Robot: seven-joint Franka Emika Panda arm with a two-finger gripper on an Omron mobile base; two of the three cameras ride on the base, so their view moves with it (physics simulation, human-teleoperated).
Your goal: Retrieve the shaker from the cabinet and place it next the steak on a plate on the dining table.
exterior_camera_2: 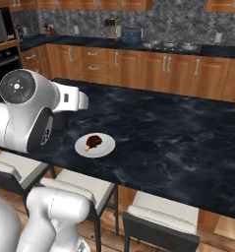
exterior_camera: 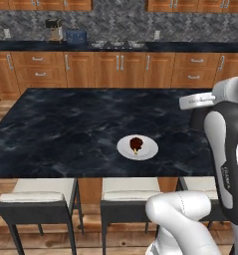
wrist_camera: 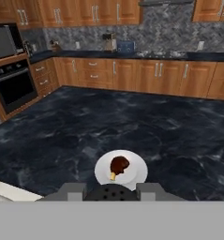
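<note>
Black marble dining table carries the plate with steak, just beyond the gripper, which is clamped on the shaker, held above the near edge.

No text can be read anywhere. A faint grey marking runs down the dark side panel of the white robot arm, too blurred to make out.

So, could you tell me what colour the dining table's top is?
Black with white veining, clearest in the left base view.
</note>
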